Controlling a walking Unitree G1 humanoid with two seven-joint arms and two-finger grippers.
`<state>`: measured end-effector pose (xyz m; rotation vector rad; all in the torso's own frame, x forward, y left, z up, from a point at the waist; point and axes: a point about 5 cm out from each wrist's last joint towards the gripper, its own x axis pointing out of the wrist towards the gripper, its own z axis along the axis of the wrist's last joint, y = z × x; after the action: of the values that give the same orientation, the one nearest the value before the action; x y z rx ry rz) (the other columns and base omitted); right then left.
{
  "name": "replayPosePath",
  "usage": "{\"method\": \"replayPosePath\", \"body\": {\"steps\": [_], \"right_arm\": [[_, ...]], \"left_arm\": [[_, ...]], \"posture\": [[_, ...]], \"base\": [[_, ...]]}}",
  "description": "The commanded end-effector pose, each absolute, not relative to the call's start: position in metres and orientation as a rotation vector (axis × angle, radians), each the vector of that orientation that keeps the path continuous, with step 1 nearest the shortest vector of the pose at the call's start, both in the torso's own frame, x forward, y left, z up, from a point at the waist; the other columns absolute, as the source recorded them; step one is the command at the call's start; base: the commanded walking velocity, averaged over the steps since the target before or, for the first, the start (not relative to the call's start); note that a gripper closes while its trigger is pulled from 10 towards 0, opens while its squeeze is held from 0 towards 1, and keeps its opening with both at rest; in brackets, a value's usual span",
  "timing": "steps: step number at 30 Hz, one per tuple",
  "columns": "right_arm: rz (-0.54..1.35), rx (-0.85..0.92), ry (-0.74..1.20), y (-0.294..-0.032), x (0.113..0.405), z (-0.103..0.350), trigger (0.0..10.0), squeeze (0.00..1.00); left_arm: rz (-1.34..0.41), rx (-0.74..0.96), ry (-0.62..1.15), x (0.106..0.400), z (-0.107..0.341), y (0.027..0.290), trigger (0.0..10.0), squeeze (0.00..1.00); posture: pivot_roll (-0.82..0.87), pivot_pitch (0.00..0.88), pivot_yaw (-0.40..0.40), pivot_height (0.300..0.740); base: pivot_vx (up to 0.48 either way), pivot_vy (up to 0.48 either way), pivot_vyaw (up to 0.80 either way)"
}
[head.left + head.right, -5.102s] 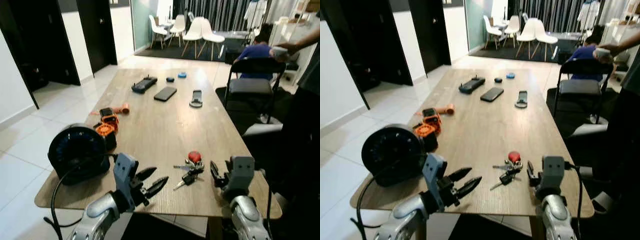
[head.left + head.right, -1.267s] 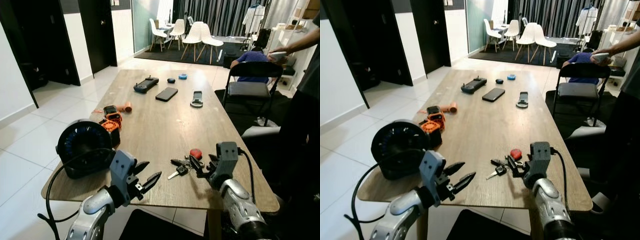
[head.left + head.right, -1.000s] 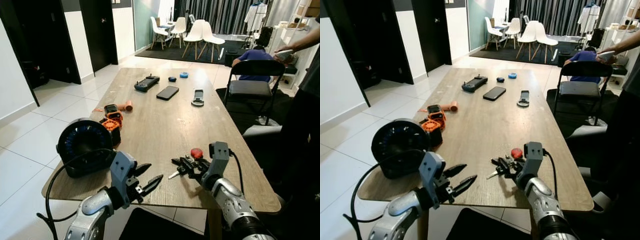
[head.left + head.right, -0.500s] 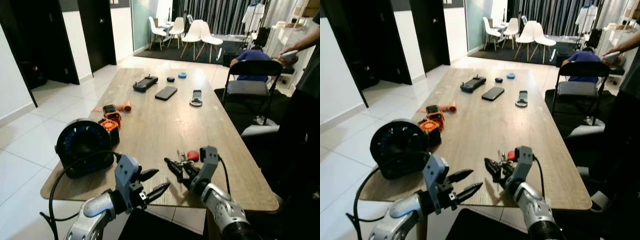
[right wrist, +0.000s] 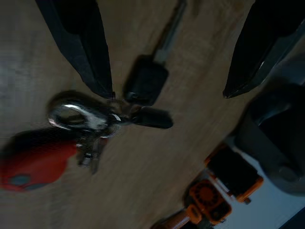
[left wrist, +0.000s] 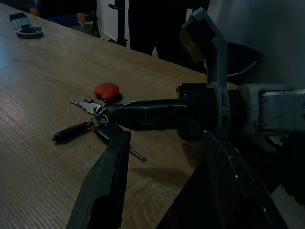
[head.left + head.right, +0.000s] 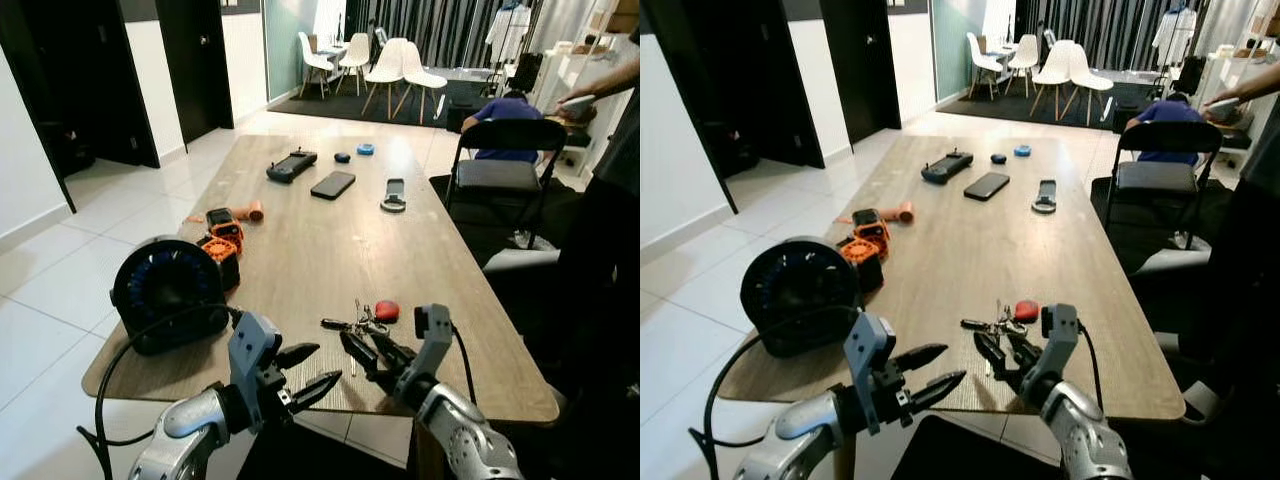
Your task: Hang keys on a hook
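Note:
The bunch of keys lies on the wooden table near its front edge, with a red fob at its far side. My right gripper is open just above the near side of the bunch. In the right wrist view the right gripper has a black key head between its fingers, and the silver ring lies by one fingertip. My left gripper is open and empty, held off the table's front edge, left of the keys.
A round black device with a cable stands at the front left, an orange-and-black tool behind it. A phone, controller and remote lie farther back. A folding chair and people are at the right.
My right gripper has swung in from the right of the keys to their near side, and the bunch has shifted a little. The left gripper has barely moved.

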<state>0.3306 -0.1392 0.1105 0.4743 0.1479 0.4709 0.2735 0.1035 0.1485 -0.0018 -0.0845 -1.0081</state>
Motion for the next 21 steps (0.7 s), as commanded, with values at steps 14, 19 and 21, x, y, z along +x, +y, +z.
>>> {"method": "replayPosePath", "body": {"steps": [14, 19, 21], "right_arm": [[0.357, 0.493, 0.208, -0.140, 0.346, 0.117, 10.0, 0.00], [0.329, 0.443, 0.215, -0.140, 0.354, 0.118, 10.0, 0.00], [0.330, 0.440, 0.218, -0.138, 0.355, 0.119, 10.0, 0.00]], "left_arm": [[-0.990, -0.001, -0.057, 0.276, 0.146, 0.107, 10.0, 0.00], [-0.969, 0.004, -0.061, 0.278, 0.146, 0.109, 10.0, 0.00], [-0.969, 0.004, -0.060, 0.278, 0.146, 0.109, 10.0, 0.00]], "posture": [[0.03, 0.117, 0.010, 0.740], [0.03, 0.118, 0.008, 0.740], [0.04, 0.119, 0.006, 0.740]], "base": [[0.000, 0.000, 0.00], [0.000, 0.000, 0.00], [0.000, 0.000, 0.00]]}}
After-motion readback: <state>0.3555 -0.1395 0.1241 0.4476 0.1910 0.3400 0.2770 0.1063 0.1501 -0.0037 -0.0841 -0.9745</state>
